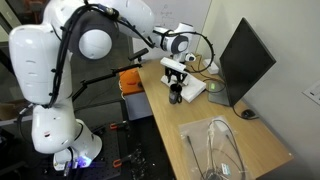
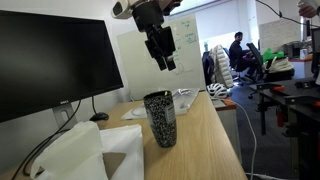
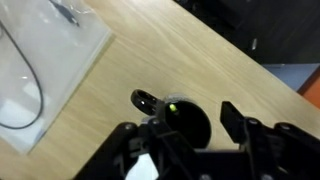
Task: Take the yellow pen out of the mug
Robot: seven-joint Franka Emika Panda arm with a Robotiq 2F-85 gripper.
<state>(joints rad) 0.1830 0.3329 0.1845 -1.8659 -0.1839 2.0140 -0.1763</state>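
Observation:
The black mug (image 2: 160, 120) with a white pattern stands upright on the wooden desk, and it also shows in an exterior view (image 1: 176, 96). From above in the wrist view, the mug (image 3: 192, 128) has a dark opening with its handle at the upper left. A small yellow-green spot inside the rim is the tip of the yellow pen (image 3: 172, 106). The pen does not show in either exterior view. My gripper (image 2: 164, 64) hangs open and empty a short way above the mug, its fingers (image 3: 180, 132) either side of the opening, and it also shows in an exterior view (image 1: 176, 73).
A dark monitor (image 1: 245, 58) stands at the desk's back edge, also seen in an exterior view (image 2: 50, 60). White papers (image 2: 85, 155) lie beside the mug. A clear plastic sleeve with a cable (image 1: 220, 150) lies on the desk (image 3: 200, 60).

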